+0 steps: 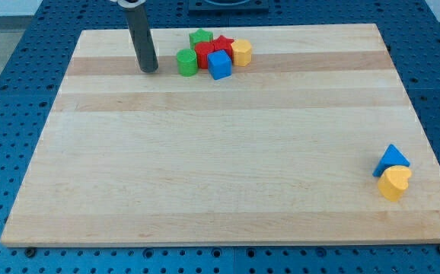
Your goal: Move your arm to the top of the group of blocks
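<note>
Camera view: the group sits near the worktop (227, 152) top edge, centre-left: green cylinder (187, 62), green block (200, 37), red block (206, 55), red star (223, 44), blue cube (220, 65), yellow block (241, 52), all touching or just beside each other. My tip (149, 69) rests just left of the green cylinder, apart from it. No fingers are fitted, so their state cannot be told. You should swing up and round the green block's far side; the gap there looks narrow, so avoid nudging. A blue triangle (392, 159) and yellow heart (394, 183) lie touching, well away from the group, lower right.
</note>
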